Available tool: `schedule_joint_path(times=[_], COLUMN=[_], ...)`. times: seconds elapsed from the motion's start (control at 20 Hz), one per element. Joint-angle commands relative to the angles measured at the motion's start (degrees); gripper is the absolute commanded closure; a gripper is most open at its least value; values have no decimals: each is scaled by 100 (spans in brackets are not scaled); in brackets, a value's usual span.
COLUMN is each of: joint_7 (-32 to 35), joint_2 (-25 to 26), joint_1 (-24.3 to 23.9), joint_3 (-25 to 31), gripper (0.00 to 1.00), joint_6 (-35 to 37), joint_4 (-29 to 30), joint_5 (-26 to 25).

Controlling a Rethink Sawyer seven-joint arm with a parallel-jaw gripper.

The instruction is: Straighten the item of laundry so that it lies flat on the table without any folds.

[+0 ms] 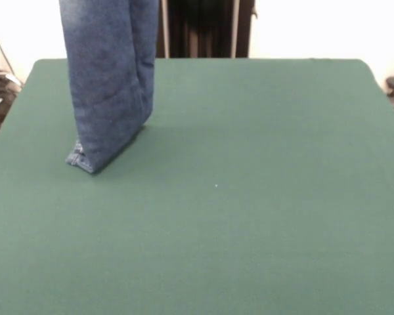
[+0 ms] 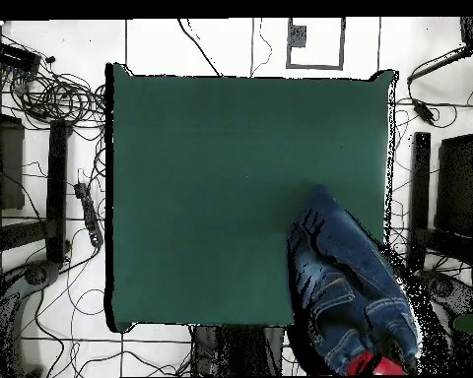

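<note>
Hem: touching table (image 1: 249, 216), jeans (image 1: 108, 85) hanging above it.
Gripper (image 2: 373, 366): red part is showing; jaws shut on the jeans.
Risk: cloth is bunching into folds if lowered straight down.

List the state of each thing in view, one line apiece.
jeans: lifted, hanging upright from above, only the lower hem touching the table, not flat.
table: bare green top apart from the jeans' hem.
gripper: a red part shows at the top of the jeans; it is shut, holding them.
</note>
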Motion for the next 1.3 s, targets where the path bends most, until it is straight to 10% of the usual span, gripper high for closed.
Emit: schedule_joint_path(times=[0.05,0.65,1.3], joint_7=[-1369,-4974,-5952], joint_2=[-393,253,766], joint_1=[-268,-3227,-4398], joint_3=[-155,626,1624], gripper=[100,100,100], joint_6=[310,2068,1994], joint_4=[695,-1639,-2131], joint_5=[-26,514,894])
